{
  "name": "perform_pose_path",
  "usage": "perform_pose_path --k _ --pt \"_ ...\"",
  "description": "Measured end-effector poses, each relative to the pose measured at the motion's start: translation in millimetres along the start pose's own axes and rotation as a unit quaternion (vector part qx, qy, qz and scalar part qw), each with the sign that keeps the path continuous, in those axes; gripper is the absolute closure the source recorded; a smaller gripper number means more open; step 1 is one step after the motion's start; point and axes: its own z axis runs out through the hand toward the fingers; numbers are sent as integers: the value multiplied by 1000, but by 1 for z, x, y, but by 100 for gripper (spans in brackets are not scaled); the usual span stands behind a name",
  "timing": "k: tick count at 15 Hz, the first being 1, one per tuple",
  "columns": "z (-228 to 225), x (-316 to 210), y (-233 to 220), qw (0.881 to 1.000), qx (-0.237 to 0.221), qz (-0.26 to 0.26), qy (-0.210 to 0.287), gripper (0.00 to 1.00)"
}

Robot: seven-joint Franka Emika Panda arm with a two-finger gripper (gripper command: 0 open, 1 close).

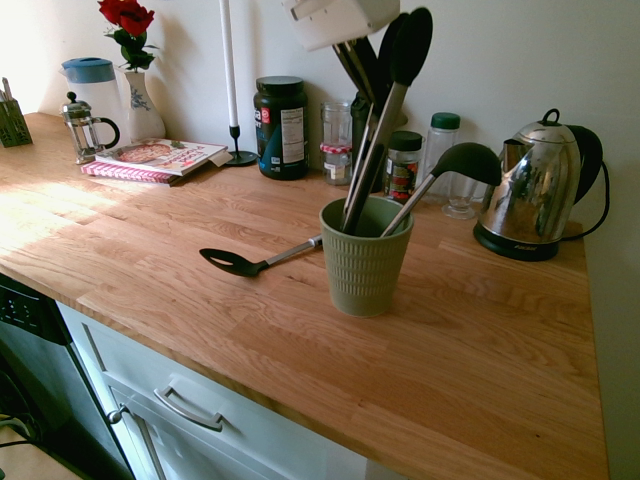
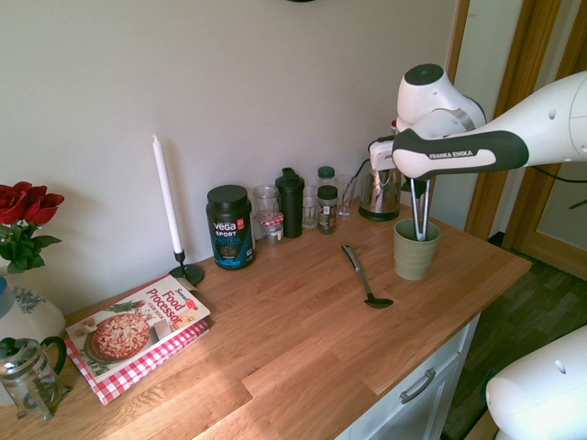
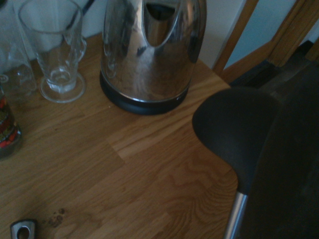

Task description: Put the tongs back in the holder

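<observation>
On the wooden bench, left to right: slotted spoon lying flat; olive holder containing the tongs (upright, black tips up), fingers pinching them; ladle; kettle.

Olive-green ribbed holder — black-tipped tongs

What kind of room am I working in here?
Most likely a kitchen: a wooden countertop over white drawers, a shiny electric kettle against the wall, a French press and a green utensil holder with cooking tools in it.
</observation>
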Motion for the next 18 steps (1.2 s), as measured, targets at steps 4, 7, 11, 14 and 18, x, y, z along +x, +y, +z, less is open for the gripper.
perform_pose_path --k 4,7,11,14,18 --pt "35 -7 4 1000 -8 -1 -11 0" --pt "47 -9 7 1000 -12 0 -15 0" --pt "6 1 11 1000 12 5 -8 0" --pt "-73 -21 17 997 33 -47 -56 0" --pt "-84 -149 0 977 27 -144 -153 0"
